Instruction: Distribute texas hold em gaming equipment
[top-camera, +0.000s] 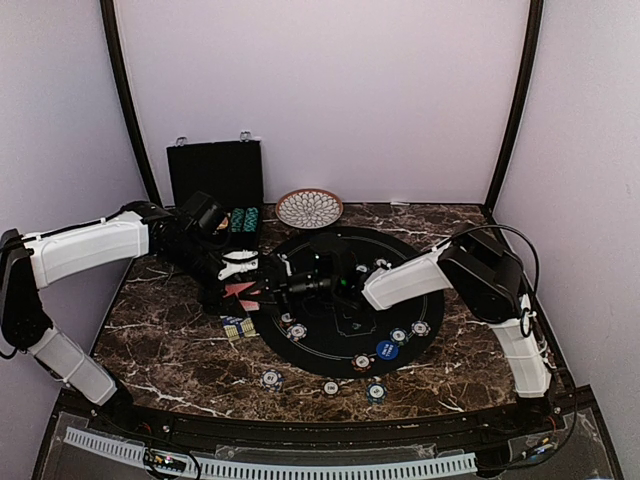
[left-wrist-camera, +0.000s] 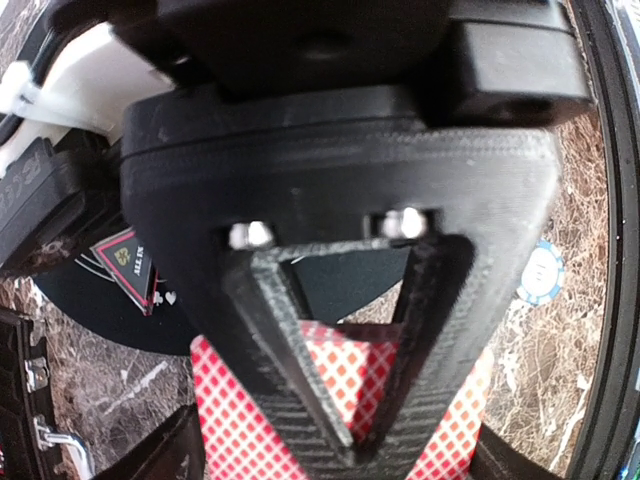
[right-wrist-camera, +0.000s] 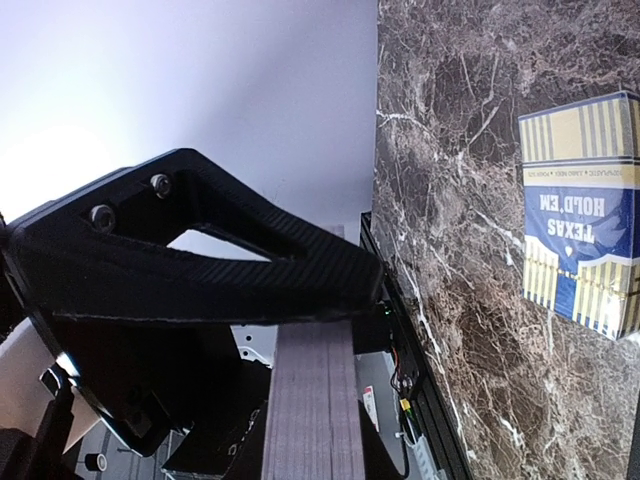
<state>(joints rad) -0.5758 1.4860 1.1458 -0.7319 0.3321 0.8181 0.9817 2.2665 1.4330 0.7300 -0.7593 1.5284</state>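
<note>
The right gripper (top-camera: 265, 289) clamps the red-backed deck of playing cards (left-wrist-camera: 235, 420) (seen edge-on in its wrist view) at centre-left, by the black round mat (top-camera: 320, 345). I cannot tell whether the left gripper (left-wrist-camera: 338, 458), flanking the deck, grips.

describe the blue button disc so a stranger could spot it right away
Find the round black mat in the middle of the marble table. On its near right part, among pale striped-edge chips, lies the blue button disc: the only solid dark blue piece, bigger than the chips.
</note>
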